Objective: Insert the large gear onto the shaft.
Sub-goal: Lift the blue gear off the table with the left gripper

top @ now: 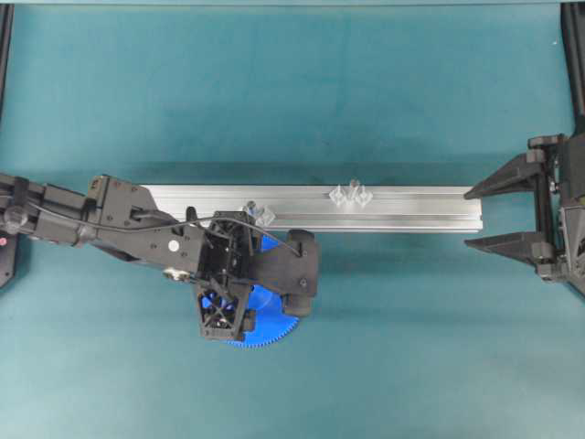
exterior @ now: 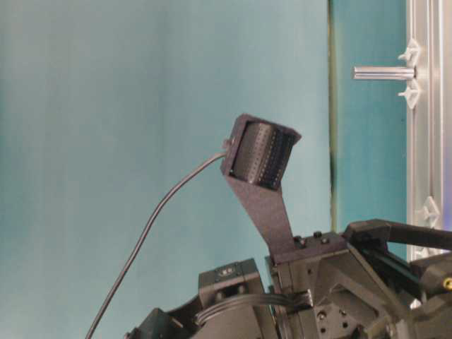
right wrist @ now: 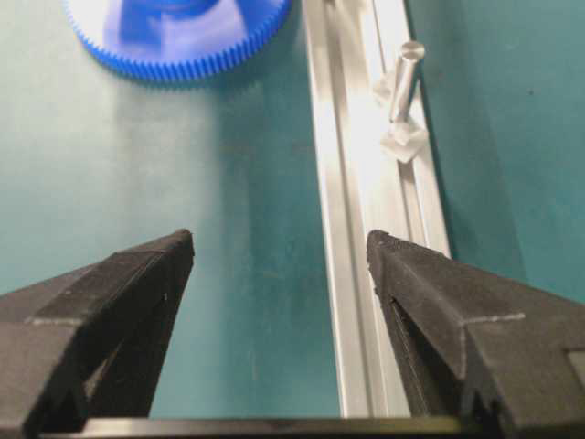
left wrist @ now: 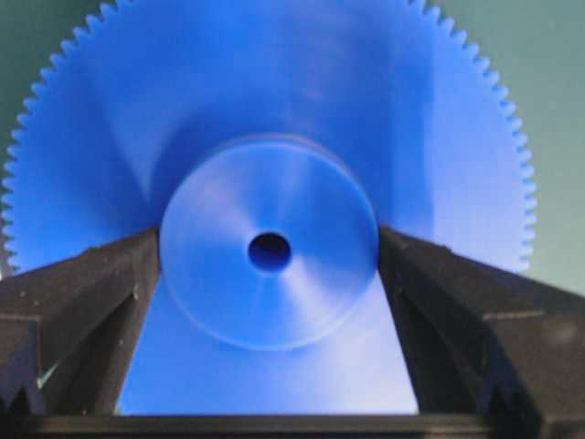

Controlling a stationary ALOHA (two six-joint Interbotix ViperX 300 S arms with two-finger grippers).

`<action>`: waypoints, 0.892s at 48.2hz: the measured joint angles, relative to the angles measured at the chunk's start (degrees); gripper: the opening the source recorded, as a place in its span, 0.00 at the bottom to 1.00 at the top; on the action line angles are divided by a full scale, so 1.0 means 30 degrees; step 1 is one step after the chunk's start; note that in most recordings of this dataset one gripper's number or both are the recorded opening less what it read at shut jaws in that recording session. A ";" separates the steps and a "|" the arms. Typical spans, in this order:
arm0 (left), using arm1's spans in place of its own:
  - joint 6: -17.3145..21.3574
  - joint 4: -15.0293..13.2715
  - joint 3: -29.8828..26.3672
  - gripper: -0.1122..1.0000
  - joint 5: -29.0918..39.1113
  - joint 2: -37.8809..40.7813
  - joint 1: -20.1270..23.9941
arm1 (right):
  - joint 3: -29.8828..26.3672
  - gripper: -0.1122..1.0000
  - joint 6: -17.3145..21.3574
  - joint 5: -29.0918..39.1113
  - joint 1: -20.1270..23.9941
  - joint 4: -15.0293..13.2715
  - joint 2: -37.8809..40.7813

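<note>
The large gear point(left wrist: 274, 119) is a bright-blue toothed disc lying flat on the teal table, its rim showing under my left arm point(top: 267, 331). My left gripper point(left wrist: 270, 251) points down over it, open, with one finger on each side of the raised hub point(left wrist: 302, 302) at its edges. A thin grey shaft point(top: 353, 194) stands on a silvery mount on the rail, also seen in the right wrist view point(right wrist: 404, 80) and in the table-level view point(exterior: 383, 72). A second like pin point(top: 259, 215) sits close to my left arm. My right gripper point(top: 471, 219) hangs open and empty at the rail's right end point(right wrist: 279, 247).
A long aluminium rail point(top: 411, 212) runs across the middle of the table and carries both mounts. It passes under my right gripper's far finger point(right wrist: 430, 302). Black frame posts stand at the far corners point(top: 574, 55). The left wrist camera housing point(exterior: 260, 154) shows in the table-level view.
</note>
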 measured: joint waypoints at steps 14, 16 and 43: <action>-0.0059 -0.0029 -0.0293 0.93 0.0000 0.0322 0.0000 | 0.0000 0.85 0.0000 0.0117 -0.0029 0.0000 -0.0029; -0.0059 0.0000 -0.0293 0.92 0.0000 0.0322 0.0000 | 0.0000 0.85 0.0000 0.0117 -0.0029 0.0000 -0.0029; -0.0352 0.0029 -0.0352 0.81 0.0029 -0.0176 0.0000 | 0.0000 0.85 0.0059 0.0117 0.0000 0.0000 -0.0029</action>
